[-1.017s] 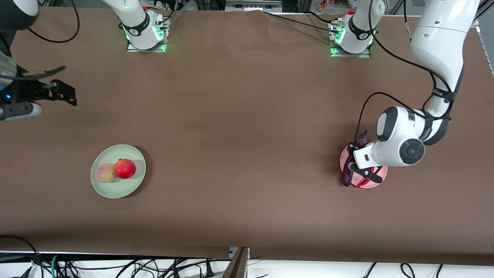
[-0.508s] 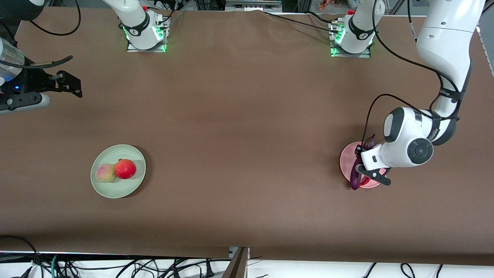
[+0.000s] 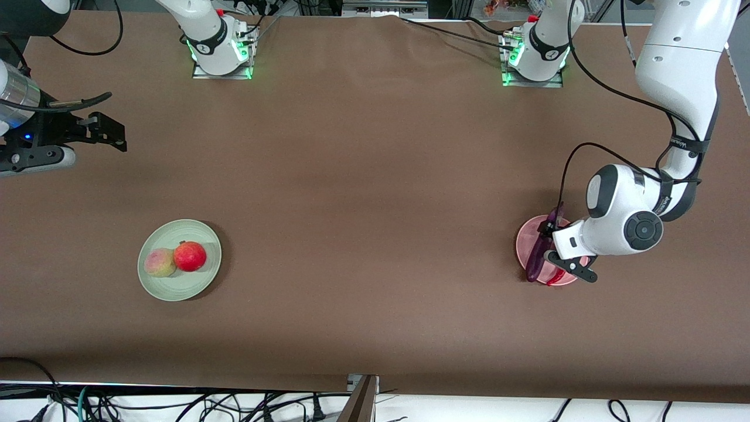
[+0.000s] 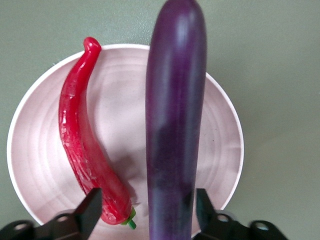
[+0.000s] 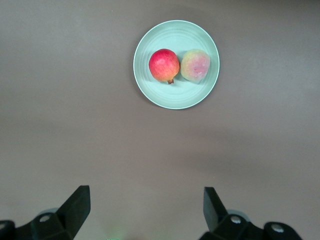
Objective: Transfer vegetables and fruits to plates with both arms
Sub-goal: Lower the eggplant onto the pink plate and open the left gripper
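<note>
Two plates – two fruits, two vegetables.

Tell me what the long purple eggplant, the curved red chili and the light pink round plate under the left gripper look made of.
Long purple eggplant: probably smooth plastic, glossy, even skin with soft highlights.
Curved red chili: likely moulded plastic, shiny, finely wrinkled surface, with a green stem stub.
Light pink round plate: matte, faint concentric rings; plastic or glazed ceramic, I cannot tell which.
</note>
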### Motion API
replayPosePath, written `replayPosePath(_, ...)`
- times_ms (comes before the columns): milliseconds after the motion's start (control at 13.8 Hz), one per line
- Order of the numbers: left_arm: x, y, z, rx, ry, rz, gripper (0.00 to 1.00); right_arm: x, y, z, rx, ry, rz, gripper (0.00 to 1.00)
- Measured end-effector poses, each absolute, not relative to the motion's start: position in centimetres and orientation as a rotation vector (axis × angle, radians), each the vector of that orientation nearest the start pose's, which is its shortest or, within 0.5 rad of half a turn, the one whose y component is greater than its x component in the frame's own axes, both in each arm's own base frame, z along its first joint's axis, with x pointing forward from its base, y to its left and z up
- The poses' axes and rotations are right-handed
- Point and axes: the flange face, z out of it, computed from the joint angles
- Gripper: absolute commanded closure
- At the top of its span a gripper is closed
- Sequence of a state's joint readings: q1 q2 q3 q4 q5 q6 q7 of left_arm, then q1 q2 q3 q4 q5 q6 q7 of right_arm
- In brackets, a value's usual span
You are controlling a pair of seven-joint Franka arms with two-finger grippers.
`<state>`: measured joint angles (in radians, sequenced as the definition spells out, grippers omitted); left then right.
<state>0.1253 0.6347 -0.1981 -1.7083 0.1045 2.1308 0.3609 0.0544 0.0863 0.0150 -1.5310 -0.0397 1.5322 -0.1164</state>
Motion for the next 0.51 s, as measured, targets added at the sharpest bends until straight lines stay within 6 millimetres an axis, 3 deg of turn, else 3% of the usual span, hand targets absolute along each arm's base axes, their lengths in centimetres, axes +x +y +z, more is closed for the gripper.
replayPosePath(363, 65.7, -3.2, 22.5, -3.123, 0.727, 0.285, 0.0, 57.6, 3.5, 59.1, -3.162, -0.292, 0.127, 0.0)
replayPosePath(508, 65.9, -3.3, 23.5, -3.209, 0.657, 0.312, 0.0, 57.6, 3.5, 59.1, -3.163, -0.292, 0.121, 0.0)
